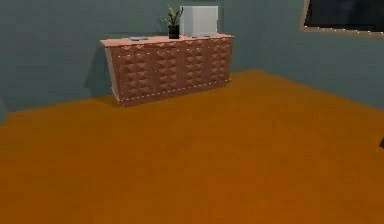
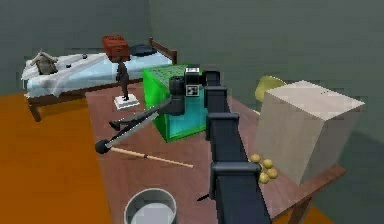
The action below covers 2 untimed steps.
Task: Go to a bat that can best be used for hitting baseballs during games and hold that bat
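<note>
The gripper's grey finger slanted over the worktop (image 2: 190, 182) from a dark rounded end at the arm side view's lower left up toward the wrist (image 2: 167, 108), which stood at its upper end, before a green box (image 2: 158, 85); whether the fingers touched or grasped anything could not be told; a thinner pale stick (image 2: 150, 158) lay just below.

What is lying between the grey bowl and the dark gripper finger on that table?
A thin wooden stick lies between the bowl and the dark gripper finger, in the arm side view.
</note>
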Motion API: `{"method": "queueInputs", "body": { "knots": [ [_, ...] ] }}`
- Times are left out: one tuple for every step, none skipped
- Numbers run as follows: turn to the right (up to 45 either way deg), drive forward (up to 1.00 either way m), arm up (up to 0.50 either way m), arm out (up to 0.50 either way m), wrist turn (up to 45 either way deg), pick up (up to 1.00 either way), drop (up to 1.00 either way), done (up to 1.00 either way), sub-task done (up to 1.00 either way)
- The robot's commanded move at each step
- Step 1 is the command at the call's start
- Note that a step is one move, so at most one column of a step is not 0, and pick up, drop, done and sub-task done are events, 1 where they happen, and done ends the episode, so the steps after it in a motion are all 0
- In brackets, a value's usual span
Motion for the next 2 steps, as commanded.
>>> {"method": "queueInputs", "body": {
  "knots": [
    [0.0, 0.0, 0.0, 0.0, 45.0, 0.0, 0.0, 0.0, 0.0],
    [0.0, 0.0, 0.0, 0.0, 45.0, 0.0, 0.0, 0.0, 0.0]
  ]
}}
